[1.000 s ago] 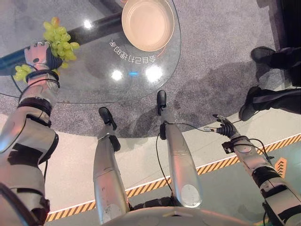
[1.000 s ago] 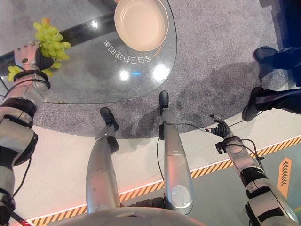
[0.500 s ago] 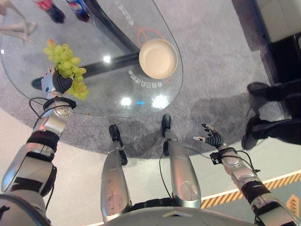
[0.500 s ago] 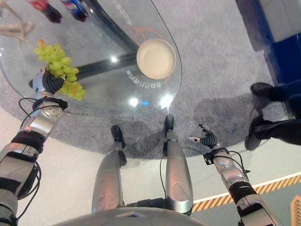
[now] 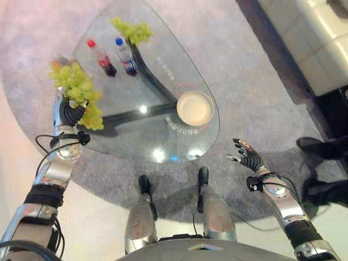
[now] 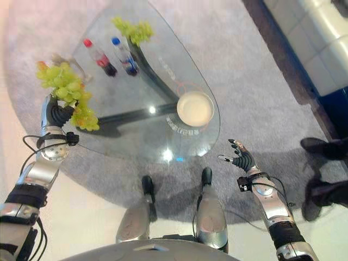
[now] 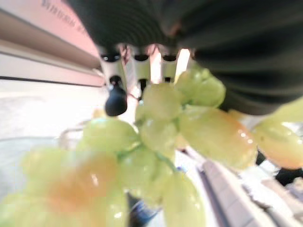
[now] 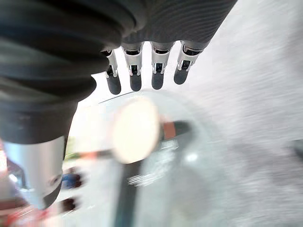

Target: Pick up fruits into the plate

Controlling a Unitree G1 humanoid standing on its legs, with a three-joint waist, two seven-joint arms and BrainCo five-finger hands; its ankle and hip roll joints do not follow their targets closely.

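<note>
While the left hand [image 5: 69, 113] is raised at the left side of the frame, its fingers are curled around a bunch of green grapes [image 5: 78, 89], and the grapes stand up above the hand and also hang down beside it. From this hand, the plate [image 5: 194, 107] lies to the right and a little lower in the frame, on the near right part of the glass table [image 5: 136, 136], well apart from the grapes. It looks empty. I judge the coming move must carry the bunch across the glass toward the right. The right hand [image 5: 246, 156] is nearer to the plate, just off the table edge at lower right, with fingers spread and holding nothing. A second green bunch [image 5: 134, 31] lies at the far end, beyond two bottles [image 5: 113, 56].
</note>
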